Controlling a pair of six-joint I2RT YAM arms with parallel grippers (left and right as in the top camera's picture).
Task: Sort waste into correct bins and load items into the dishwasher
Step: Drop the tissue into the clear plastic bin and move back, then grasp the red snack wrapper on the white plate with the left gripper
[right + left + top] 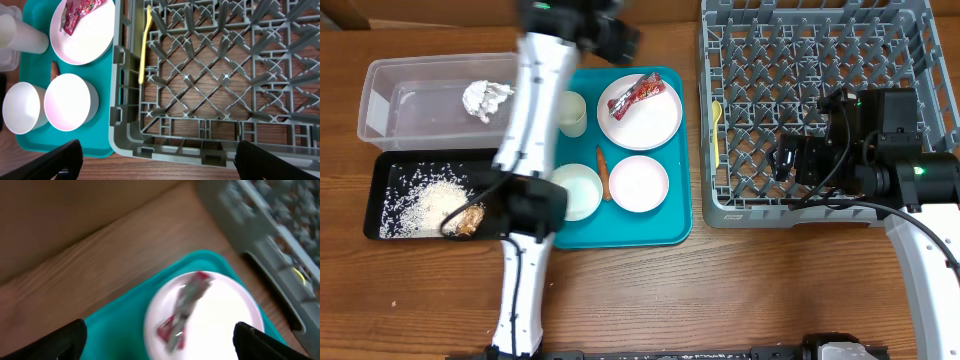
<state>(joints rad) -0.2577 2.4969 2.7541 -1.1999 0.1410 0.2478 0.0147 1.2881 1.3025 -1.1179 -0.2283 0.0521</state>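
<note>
The left tool is hovering wide open and empty above the red wrapper, which is lying on the white plate at frame centre, apparently lined up for a waste pick. The right tool, equally open and empty, is hanging over the grey rack.

Plate: open from above; 1 flat wrapper lies on it.
Tray, left side: the left arm crosses above it and covers part of 2 cups.
Tray to rack: only a narrow strip of table between them.
Rack: upright pegs throughout; yellow utensil in the left channel; right arm above the front part.
Black bin: the left arm's elbow overhangs its right end.
</note>
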